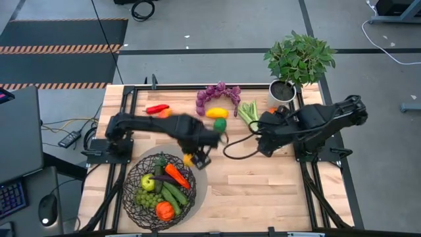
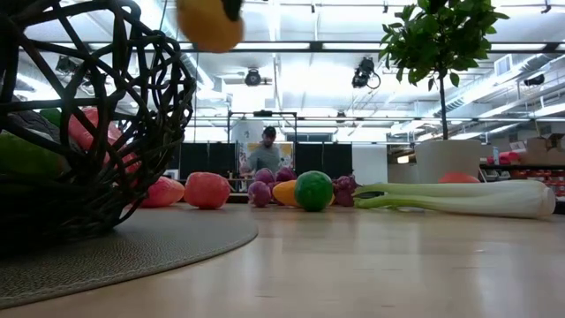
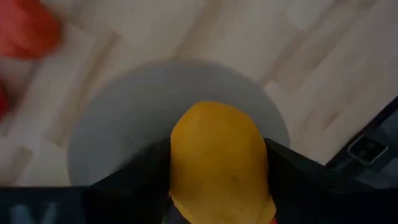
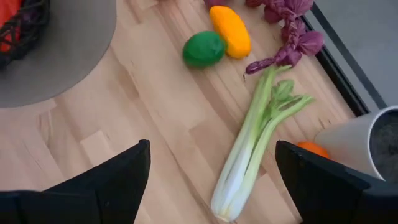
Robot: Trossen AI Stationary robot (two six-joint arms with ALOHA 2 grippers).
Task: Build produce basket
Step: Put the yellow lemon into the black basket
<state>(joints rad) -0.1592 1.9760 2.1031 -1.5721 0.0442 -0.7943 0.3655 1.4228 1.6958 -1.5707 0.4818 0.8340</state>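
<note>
Wooden table (image 1: 263,191): basket (image 1: 141,197) holds carrot (image 1: 176,175), cucumbers (image 1: 172,194), tomato (image 1: 164,210).

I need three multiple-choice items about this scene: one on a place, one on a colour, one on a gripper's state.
1. Where does the celery lie?
A. in the basket
B. on the bare table
C. in the plant pot

2. What colour is the fruit in the left gripper?
A. yellow
B. purple
C. green

3. How is the right gripper?
A. shut on the celery
B. shut on nothing
C. open

Answers:
1 B: the stalk rests on the wood near the white pot, far from the basket.
2 A: the yellow fruit sits between its fingers.
3 C: its fingers stand wide apart above the celery, holding nothing.
</note>
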